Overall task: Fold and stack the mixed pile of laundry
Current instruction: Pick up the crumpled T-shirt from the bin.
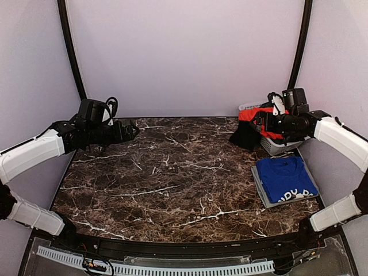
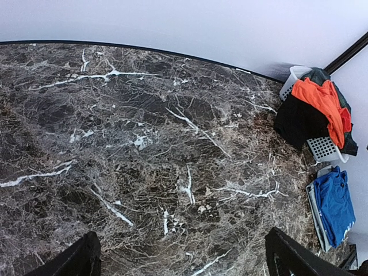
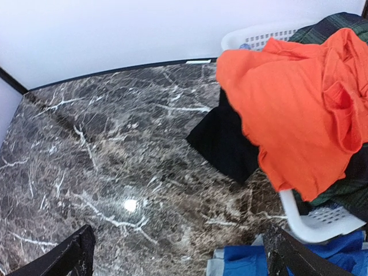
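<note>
Fingers on your right arm point(image 3: 290, 253) stood spread open and empty. Near them lay the folded royal blue T-shirt point(image 1: 286, 178) on the grey tray point(image 1: 261, 192). Ahead and rightward, close by, the red-orange T-shirt point(image 3: 293, 103) draped over the basket point(image 3: 313, 227), with the black garment point(image 3: 221, 141) spilling onto the table point(image 3: 115, 144). Your left fingers point(image 2: 80, 259), open too, hung well apart.

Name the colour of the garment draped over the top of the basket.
Bright red-orange; the garment shows best in the right wrist view.

Even bright light, glare on table point(image 3: 131, 204)
</note>
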{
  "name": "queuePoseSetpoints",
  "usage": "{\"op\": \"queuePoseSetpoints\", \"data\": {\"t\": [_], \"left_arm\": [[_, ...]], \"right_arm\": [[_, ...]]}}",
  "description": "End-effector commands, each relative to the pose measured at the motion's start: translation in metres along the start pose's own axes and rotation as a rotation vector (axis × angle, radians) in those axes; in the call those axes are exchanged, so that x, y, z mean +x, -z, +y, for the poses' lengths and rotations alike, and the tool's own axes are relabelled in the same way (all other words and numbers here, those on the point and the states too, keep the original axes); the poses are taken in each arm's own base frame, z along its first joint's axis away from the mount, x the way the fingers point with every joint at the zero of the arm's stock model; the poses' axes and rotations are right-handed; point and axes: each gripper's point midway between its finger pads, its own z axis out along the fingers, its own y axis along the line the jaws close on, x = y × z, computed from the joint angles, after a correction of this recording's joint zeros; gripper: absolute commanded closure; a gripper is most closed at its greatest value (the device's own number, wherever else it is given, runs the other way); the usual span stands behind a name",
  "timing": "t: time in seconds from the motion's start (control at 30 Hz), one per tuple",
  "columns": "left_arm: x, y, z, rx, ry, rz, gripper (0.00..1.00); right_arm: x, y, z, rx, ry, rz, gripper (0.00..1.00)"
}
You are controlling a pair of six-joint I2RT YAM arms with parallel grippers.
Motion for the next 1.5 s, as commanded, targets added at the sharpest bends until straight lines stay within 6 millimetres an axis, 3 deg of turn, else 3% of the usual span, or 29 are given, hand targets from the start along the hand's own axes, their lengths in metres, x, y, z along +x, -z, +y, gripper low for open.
{"op": "queuePoseSetpoints", "data": {"t": [0.0, 0.23, 0.33, 0.47, 0.73, 0.9, 1.0, 1.1, 1.23, 1.27, 1.4, 1.47], "left_arm": [[-0.013, 0.014, -0.022, 0.085, 0.006, -0.021, 0.01], [-0.007, 0.008, -0.013, 0.031, -0.022, 0.025, 0.01], [-0.003, 0.001, -0.012, 0.024, -0.027, 0.042, 0.01], [-0.003, -0.001, -0.012, 0.026, -0.023, 0.040, 0.01], [0.000, -0.004, -0.006, 0.003, -0.016, 0.039, 0.01], [-0.002, -0.001, -0.001, -0.030, -0.017, 0.027, 0.01], [-0.006, 0.003, 0.003, -0.050, -0.017, 0.006, 0.01], [-0.010, 0.006, 0.002, -0.047, -0.017, -0.008, 0.01], [-0.016, 0.012, 0.001, -0.050, -0.014, -0.026, 0.01], [-0.018, 0.014, 0.001, -0.054, -0.013, -0.034, 0.01], [-0.023, 0.020, 0.004, -0.065, 0.002, -0.053, 0.01], [-0.025, 0.022, 0.006, -0.065, 0.024, -0.049, 0.01]], "right_arm": [[-0.057, 0.003, -0.028, 0.004, -0.050, -0.091, 0.01], [-0.093, -0.014, -0.091, 0.105, -0.087, -0.109, 0.01], [-0.101, -0.027, -0.128, 0.167, -0.141, -0.107, 0.01], [-0.104, -0.047, -0.156, 0.242, -0.160, -0.080, 0.01], [-0.090, -0.099, -0.181, 0.274, -0.170, 0.027, 0.04], [-0.071, -0.129, -0.189, 0.260, -0.183, 0.107, 0.12], [-0.066, -0.138, -0.188, 0.235, -0.184, 0.132, 0.19], [-0.066, -0.140, -0.181, 0.194, -0.189, 0.145, 0.37], [-0.085, -0.127, -0.153, 0.068, -0.180, 0.107, 0.91], [-0.093, -0.121, -0.142, 0.031, -0.174, 0.082, 1.00], [-0.129, -0.087, -0.088, -0.092, -0.101, -0.022, 1.00], [-0.143, -0.072, -0.038, -0.187, -0.035, -0.060, 1.00]]}}
